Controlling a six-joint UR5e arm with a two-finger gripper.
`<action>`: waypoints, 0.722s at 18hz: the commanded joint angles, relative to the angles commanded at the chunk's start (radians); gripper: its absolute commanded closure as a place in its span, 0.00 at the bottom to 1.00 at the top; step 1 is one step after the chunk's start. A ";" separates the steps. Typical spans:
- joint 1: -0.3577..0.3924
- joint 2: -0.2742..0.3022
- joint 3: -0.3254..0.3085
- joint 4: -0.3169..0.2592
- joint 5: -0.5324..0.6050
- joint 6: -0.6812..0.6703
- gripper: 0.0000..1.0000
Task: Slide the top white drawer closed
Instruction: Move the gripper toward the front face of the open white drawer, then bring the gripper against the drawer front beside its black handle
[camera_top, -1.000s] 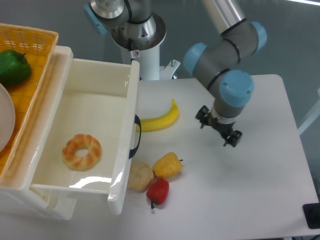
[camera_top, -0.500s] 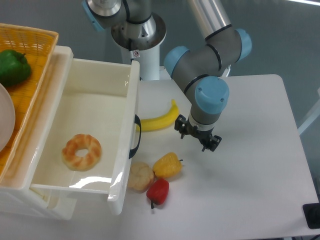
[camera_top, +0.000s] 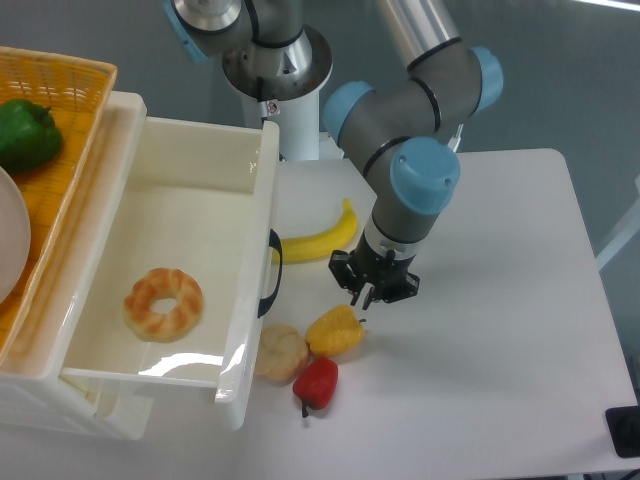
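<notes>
1. One top white drawer (camera_top: 190, 215) is pulled out of its cabinet, filling the left half of the frame; it is deep, glossy white plastic, with one black curved handle (camera_top: 271, 272) on its front, which faces the frame's centre.
2. One doughnut (camera_top: 163, 303) lies on the drawer's floor at lower left, ring-shaped, tan with pale stripes.
3. One orange wicker basket (camera_top: 70, 120) sits at the upper left edge of the frame, holding one green pepper (camera_top: 26, 134); a pale round dish (camera_top: 10, 240) shows at the left edge.
4. On the white tabletop (camera_top: 500, 340), just right of the drawer front, lie four foods: one curved yellow banana (camera_top: 318, 240), one yellow pepper (camera_top: 335, 331), one red pepper (camera_top: 317, 382) and one round beige bun (camera_top: 280, 352). The bun, yellow pepper and red pepper cluster together at lower centre.
5. One hand (camera_top: 372, 290), black and two-fingered, points down at centre frame, just above the yellow pepper and below the banana's tip. It holds nothing; I cannot tell how far its fingers are spread.
6. Compared with half a second ago, the hand has shifted left and lower, toward the drawer; the drawer and foods lie unchanged.
</notes>
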 joint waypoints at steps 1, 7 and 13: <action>0.000 0.000 -0.002 -0.003 -0.011 0.000 0.87; 0.000 0.012 -0.015 -0.116 -0.091 -0.003 0.88; 0.005 0.017 -0.014 -0.149 -0.137 -0.006 0.99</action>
